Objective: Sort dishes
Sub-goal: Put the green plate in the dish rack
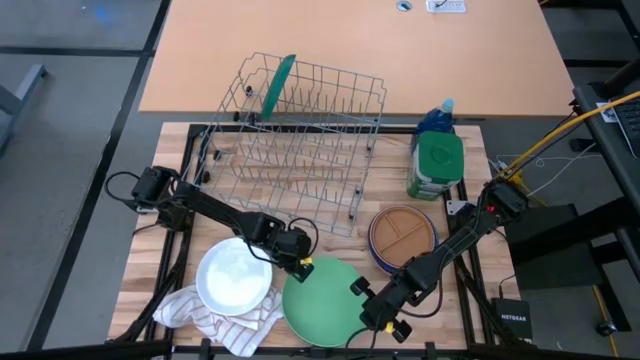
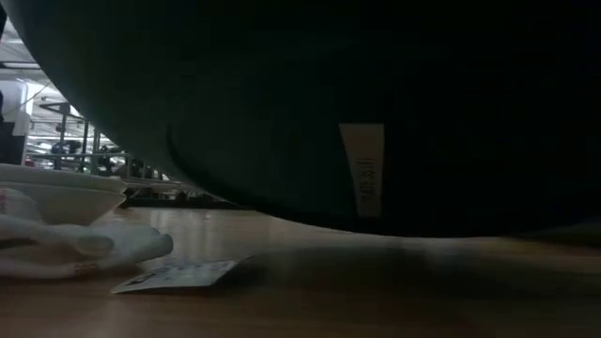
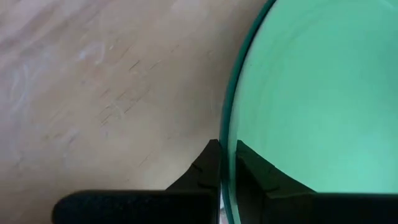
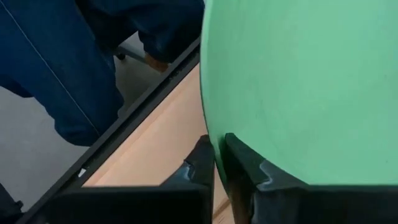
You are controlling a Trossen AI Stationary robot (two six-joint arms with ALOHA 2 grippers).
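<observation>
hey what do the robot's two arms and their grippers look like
Both arms are black and slim, made of jointed segments, with black cables looping off them. The left gripper carries a small yellow marking. The right gripper has dark angular fingers with stepped inner edges.

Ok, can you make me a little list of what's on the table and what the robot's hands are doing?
light green plate: held at its rim by both grippers
left gripper: shut on the plate's edge
right gripper: shut on the opposite edge
white bowl: on the striped cloth
tan-brown plate: beside the dish rack
dark green plate: standing upright in the rack
</observation>
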